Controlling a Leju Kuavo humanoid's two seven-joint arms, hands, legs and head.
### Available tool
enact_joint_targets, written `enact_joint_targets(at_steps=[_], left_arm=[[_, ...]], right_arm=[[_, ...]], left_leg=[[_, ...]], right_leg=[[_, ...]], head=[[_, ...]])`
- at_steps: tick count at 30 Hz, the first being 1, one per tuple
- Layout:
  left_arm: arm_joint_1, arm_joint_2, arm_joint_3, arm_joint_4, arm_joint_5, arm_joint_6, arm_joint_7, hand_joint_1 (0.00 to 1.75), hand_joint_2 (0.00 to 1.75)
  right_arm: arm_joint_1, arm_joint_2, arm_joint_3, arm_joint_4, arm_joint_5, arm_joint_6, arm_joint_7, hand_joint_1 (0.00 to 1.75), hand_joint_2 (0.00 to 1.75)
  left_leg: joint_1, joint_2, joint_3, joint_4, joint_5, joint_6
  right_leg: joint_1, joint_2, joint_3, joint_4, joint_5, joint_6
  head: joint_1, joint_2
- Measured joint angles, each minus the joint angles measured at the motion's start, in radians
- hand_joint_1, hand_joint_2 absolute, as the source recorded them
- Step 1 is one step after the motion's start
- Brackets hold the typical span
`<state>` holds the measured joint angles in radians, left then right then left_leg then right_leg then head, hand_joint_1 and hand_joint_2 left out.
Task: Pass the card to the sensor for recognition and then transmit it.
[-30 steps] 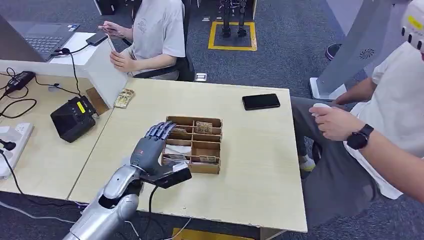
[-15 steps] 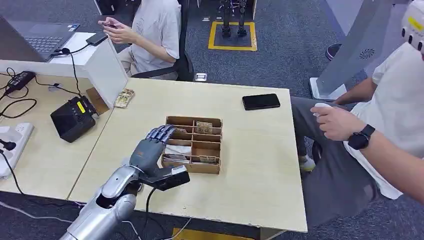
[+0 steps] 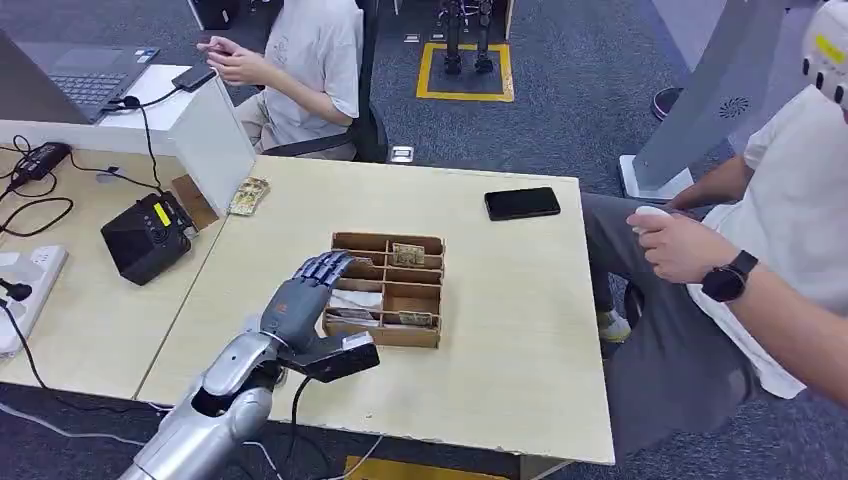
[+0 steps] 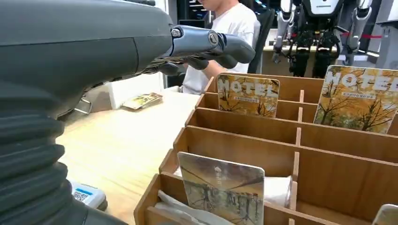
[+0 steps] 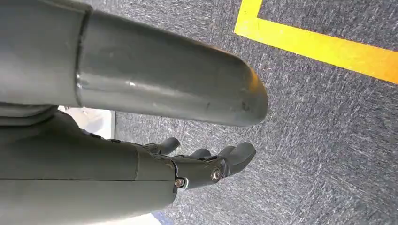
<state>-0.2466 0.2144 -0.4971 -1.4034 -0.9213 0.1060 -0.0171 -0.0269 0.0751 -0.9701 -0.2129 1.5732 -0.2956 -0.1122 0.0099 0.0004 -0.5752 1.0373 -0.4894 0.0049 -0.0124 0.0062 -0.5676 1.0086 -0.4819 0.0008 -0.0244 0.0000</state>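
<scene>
The left robot hand (image 3: pixel 303 290) hovers released, fingers spread, over the wooden card box (image 3: pixel 385 290) holding four upright hotel cards (image 4: pixel 248 95), while the right robot hand (image 5: pixel 206 164) hangs released.

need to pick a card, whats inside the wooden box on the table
The wooden box is split into compartments. Several hold upright hotel cards, and one card stands nearest the left hand beside white paper. Dividers hide some of the compartment floors.

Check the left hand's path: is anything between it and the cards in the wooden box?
Nothing visible blocks it. The left hand hangs open at the wooden box's near-left side, fingers over the compartments where the cards stand upright. Only the box's low dividers sit between them.
</scene>
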Motion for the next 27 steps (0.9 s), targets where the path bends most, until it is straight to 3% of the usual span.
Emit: enact_joint_targets(at_steps=[27], left_arm=[[0.019, 0.031, 0.000, -0.002, 0.013, -0.012, -0.011, 0.00, 1.75]], right_arm=[[0.000, 0.000, 0.000, 0.000, 0.000, 0.000, 0.000, 0.00, 0.00]], left_leg=[[0.000, 0.000, 0.000, 0.000, 0.000, 0.000]], right_leg=[[0.000, 0.000, 0.000, 0.000, 0.000, 0.000]], head=[[0.000, 0.000]])
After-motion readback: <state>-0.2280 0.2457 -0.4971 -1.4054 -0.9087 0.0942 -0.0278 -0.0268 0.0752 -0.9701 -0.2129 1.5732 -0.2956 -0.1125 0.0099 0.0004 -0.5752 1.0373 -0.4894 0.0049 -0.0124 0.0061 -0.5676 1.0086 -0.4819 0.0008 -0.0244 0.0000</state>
